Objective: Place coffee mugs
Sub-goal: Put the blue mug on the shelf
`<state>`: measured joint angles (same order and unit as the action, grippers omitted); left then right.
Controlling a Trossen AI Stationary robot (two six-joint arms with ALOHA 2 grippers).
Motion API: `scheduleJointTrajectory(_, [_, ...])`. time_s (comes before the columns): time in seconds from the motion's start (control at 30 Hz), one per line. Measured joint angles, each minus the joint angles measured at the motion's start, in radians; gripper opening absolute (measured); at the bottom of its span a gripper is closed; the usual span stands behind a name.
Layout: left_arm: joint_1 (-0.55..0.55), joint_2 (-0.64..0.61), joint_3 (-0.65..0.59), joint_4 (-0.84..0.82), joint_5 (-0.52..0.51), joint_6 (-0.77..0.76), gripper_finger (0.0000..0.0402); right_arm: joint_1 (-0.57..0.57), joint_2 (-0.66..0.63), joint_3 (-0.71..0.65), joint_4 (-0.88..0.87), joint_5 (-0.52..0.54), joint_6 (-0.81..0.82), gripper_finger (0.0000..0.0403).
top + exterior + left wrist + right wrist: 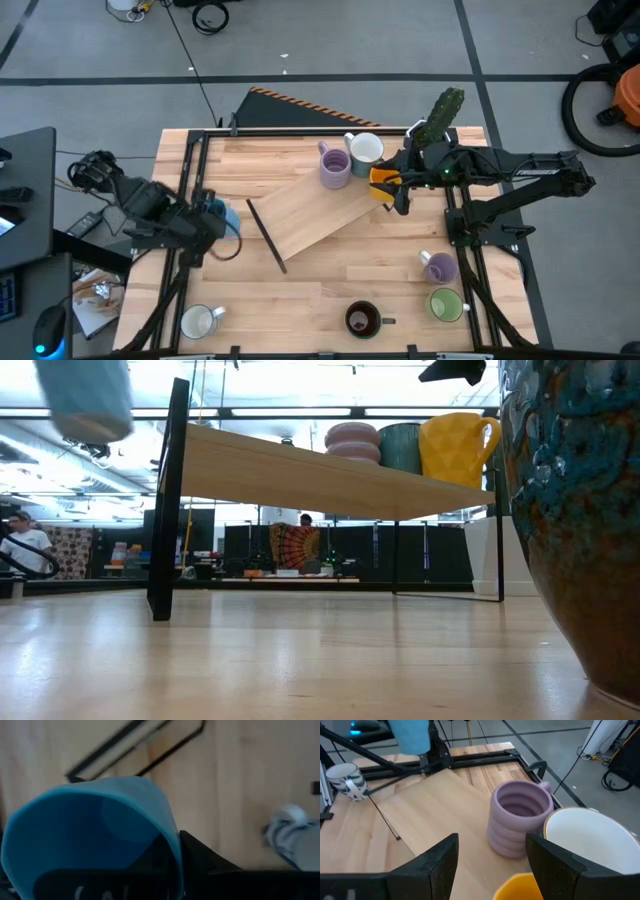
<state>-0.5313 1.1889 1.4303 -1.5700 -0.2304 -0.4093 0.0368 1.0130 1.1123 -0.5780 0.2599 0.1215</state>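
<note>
Blue mug (226, 217) in closed left gripper (212, 222), above table (300, 285).

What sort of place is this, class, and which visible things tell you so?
Probably a robotics lab or workshop: two arms work at a wooden table with a raised shelf, on a grey floor with cables; the low view shows a big open hall with ceiling lights.

Robotics lab, framed wooden table (300, 280) on grey taped floor (330, 45), cables (205, 15), desk with keyboard (8, 295) (left edge)

Eight mugs (336, 165) – one shelf (310, 212).
</note>
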Motion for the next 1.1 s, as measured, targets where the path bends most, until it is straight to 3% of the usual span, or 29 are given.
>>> scheduleJointTrajectory(0.27, [0.225, 0.001, 0.0, 0.012, 0.009, 0.288, 0.0029, 0.0, 0.015, 0.0, -0.015, 0.002, 0.006, 0.0236])
scheduleJointTrajectory(0.67, [0.53, 0.002, -0.001, 0.256, 0.053, 0.777, 0.0029, 0.0, 0.078, 0.0, -0.014, 0.003, -0.02, 0.0236])
scheduleJointTrajectory(0.77, [0.551, 0.002, -0.002, 0.33, 0.086, 0.911, 0.0029, 0.0, 0.087, 0.0, -0.015, 0.005, -0.02, 0.0236])
scheduleJointTrajectory(0.93, [0.528, 0.013, -0.002, 0.435, 0.013, 1.13, 0.0029, 0.0, 0.087, 0.0, -0.015, 0.006, -0.02, 0.0236])
scheduleJointTrajectory(1.1, [0.521, 0.067, -0.002, 0.528, -0.002, 1.214, 0.0029, 0.0, 0.087, 0.0, -0.022, 0.007, -0.028, 0.0236])
